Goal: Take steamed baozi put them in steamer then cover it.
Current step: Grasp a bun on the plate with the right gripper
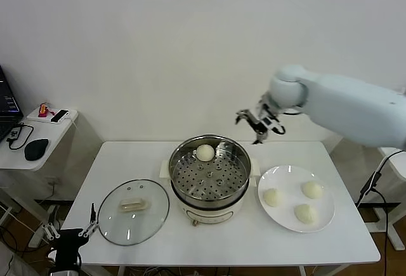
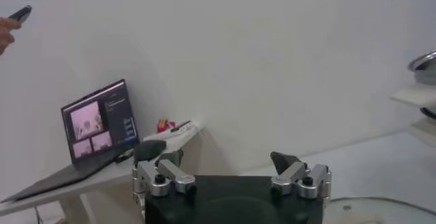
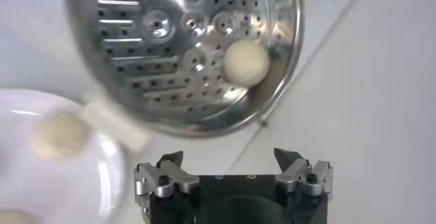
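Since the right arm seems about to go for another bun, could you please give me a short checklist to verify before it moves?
1. Right hand open and empty: ok.
2. One baozi already on the steamer tray: ok.
3. Three baozi waiting on the white plate, spaced apart: ok.
4. Tray room for more buns: ok.
5. Glass cover off, lying on the table beside the steamer: ok.
6. Left hand open, parked at the table's front corner, out of the way: ok.

The steamer (image 1: 209, 177) stands uncovered, open from above, one baozi (image 1: 205, 153) at its far edge
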### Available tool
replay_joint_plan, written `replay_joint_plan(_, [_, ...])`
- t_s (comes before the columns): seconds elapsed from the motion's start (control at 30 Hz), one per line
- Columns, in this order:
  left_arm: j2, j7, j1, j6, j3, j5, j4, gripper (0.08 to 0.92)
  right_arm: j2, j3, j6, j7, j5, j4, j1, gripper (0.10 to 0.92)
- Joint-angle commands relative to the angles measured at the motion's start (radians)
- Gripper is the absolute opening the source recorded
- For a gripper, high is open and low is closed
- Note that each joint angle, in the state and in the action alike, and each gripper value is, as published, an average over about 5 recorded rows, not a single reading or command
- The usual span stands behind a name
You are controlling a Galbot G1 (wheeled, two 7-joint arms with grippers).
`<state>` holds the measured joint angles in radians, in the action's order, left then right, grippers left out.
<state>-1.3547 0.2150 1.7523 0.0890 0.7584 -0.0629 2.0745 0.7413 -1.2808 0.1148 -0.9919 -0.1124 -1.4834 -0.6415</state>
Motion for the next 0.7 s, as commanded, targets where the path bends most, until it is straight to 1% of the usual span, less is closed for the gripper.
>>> replay_joint_plan(0.03, [0.022,-0.002,-0.012,-0.004,-0.001,0.004,-0.013,0.823,-0.287,-0.012,0.172,0.000,-0.038,-0.191,0.047,0.823])
replay_joint_plan(0.2, [0.017,-0.002,-0.013,-0.004,0.001,0.003,-0.017,0.823,-0.287,0.018,0.167,0.010,0.005,-0.167,0.167,0.823])
replay_joint_plan(0.37, [0.010,-0.002,-0.008,-0.004,0.008,0.001,-0.016,0.823,-0.259,0.117,0.178,0.026,0.037,-0.131,0.328,0.823])
replay_joint_plan(0.7, [0.006,-0.002,0.003,-0.004,0.027,-0.001,-0.018,0.823,-0.166,0.287,0.167,0.019,0.128,0.010,0.569,0.823])
